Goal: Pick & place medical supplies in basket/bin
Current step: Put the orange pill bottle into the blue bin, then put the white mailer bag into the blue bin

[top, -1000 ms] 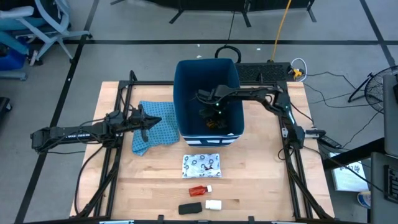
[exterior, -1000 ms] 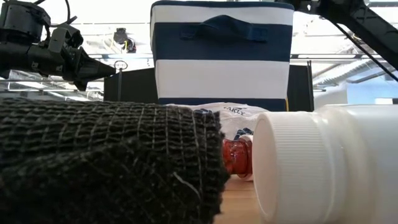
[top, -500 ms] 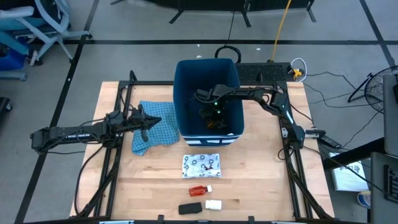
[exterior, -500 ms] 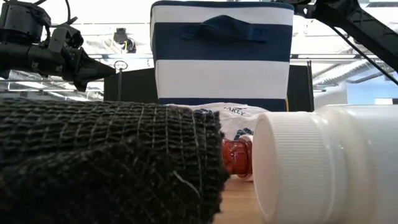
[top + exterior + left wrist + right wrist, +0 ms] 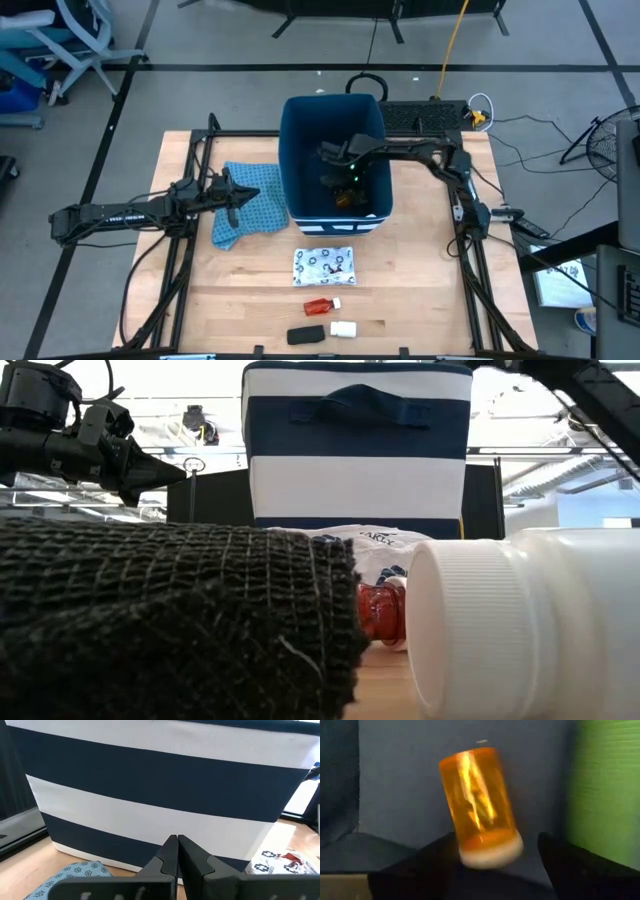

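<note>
The dark-blue bin (image 5: 300,130), striped white outside (image 5: 357,445), stands at the table's far middle. My right gripper (image 5: 335,182) is inside it, open, with its fingers either side of an orange pill bottle's white cap (image 5: 490,852) and gaps showing. The bottle (image 5: 345,198) lies on the bin floor beside a green oblong (image 5: 605,795). On the table lie a white packet (image 5: 323,266), a red piece (image 5: 318,306), a black oblong (image 5: 306,335) and a white block (image 5: 343,328). My left gripper (image 5: 245,195) is shut and empty over the blue cloth.
The blue patterned cloth (image 5: 245,212) lies left of the bin, under my left gripper (image 5: 177,852). The bin's walls close in my right gripper on all sides. Bare wood lies to the right of the packet and near the table's front corners.
My right arm has lifted a little inside the bin. The orange bottle stays on the bin floor.
</note>
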